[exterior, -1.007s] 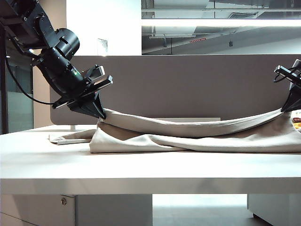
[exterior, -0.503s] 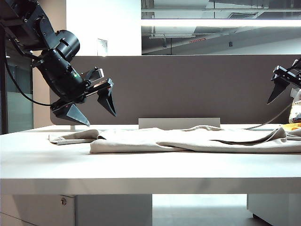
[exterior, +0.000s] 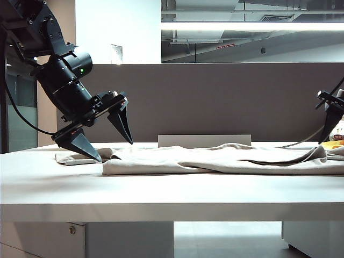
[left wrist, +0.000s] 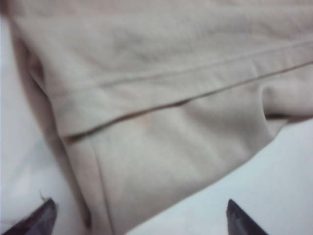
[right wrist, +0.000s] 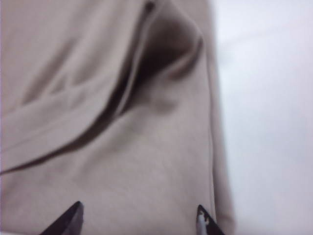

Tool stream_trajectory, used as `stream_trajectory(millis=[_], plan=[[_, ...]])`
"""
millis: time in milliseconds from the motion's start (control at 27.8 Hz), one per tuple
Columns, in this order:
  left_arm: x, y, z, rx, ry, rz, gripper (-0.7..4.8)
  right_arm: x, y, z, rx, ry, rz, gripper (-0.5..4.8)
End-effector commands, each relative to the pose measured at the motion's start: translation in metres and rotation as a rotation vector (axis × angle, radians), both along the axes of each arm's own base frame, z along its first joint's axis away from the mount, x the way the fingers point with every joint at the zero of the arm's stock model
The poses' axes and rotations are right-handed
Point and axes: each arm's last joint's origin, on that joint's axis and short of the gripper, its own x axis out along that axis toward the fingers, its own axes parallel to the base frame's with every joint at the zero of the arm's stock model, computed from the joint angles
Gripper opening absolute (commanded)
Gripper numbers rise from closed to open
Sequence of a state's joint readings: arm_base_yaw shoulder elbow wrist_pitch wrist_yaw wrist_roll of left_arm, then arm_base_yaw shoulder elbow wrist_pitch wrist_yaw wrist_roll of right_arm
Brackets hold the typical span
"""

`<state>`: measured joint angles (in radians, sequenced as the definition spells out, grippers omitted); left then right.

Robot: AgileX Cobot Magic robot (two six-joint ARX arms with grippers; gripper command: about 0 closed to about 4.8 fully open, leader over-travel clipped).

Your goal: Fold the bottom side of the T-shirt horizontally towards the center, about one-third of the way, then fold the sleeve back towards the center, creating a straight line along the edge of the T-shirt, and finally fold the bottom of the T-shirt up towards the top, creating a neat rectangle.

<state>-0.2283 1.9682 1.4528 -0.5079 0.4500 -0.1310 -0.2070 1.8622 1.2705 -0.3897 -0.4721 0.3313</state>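
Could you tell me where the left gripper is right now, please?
In the exterior view the left gripper is on the left, open, just above the T-shirt's left end on the table.

The T-shirt is soft matt beige cloth, kinda creased, with a stitched hem line. The table looks like smooth white laminate with a slight sheen. Left claw and right claw are black matt plastic.
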Motion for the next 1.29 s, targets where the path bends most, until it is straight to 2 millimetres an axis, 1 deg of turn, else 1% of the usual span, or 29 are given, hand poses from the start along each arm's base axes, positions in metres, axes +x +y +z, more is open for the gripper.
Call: stream_trajectory(millis=[36, 108, 180, 216, 432, 683, 719, 827, 899, 1043, 1115, 1187, 1223, 1295], plan=[[-0.003, -0.005, 0.002, -0.004, 0.007, -0.017, 4.79, -0.003, 0.001, 0.002, -0.006, 0.02, 0.017, 2.92], [-0.004, -0.011, 0.002, 0.003, 0.003, -0.03, 4.79, -0.004, 0.001, 0.001, -0.006, 0.028, 0.02, 2.92], [-0.005, -0.015, 0.002, 0.008, 0.0, -0.041, 4.6, -0.004, 0.001, 0.001, -0.008, 0.038, 0.019, 2.92], [-0.006, -0.017, 0.001, 0.017, -0.005, -0.046, 4.6, -0.005, 0.001, 0.001, -0.012, 0.041, 0.019, 2.92], [-0.006, -0.015, 0.001, 0.066, -0.014, -0.032, 4.61, -0.009, -0.004, -0.002, -0.094, 0.079, 0.019, 2.92], [-0.005, -0.015, -0.001, 0.084, -0.016, -0.022, 4.57, -0.01, -0.005, -0.003, -0.099, 0.092, 0.024, 2.92], [-0.005, -0.015, -0.001, 0.083, -0.018, -0.021, 4.47, -0.01, -0.005, -0.003, -0.099, 0.088, 0.025, 2.92], [-0.004, -0.015, -0.005, 0.084, -0.009, -0.022, 3.61, -0.009, -0.004, -0.003, -0.096, 0.084, 0.026, 2.92], [-0.004, -0.016, -0.008, 0.086, 0.0, -0.023, 3.3, -0.009, -0.002, -0.003, -0.096, 0.082, 0.03, 2.91], [-0.002, -0.018, -0.016, 0.075, 0.025, -0.035, 3.3, -0.009, -0.002, -0.004, -0.095, 0.09, 0.03, 2.9], [-0.002, -0.019, -0.021, 0.079, 0.037, -0.037, 3.3, -0.009, -0.002, -0.004, -0.094, 0.09, 0.03, 2.46], [-0.002, -0.019, -0.024, 0.081, 0.045, -0.038, 3.28, -0.009, -0.002, -0.004, -0.095, 0.089, 0.031, 2.15], [-0.001, -0.019, -0.025, 0.081, 0.048, -0.039, 3.24, -0.009, -0.002, -0.004, -0.095, 0.09, 0.031, 2.05], [-0.001, -0.019, -0.025, 0.082, 0.045, -0.039, 2.91, -0.009, -0.002, -0.004, -0.095, 0.089, 0.031, 2.0]])
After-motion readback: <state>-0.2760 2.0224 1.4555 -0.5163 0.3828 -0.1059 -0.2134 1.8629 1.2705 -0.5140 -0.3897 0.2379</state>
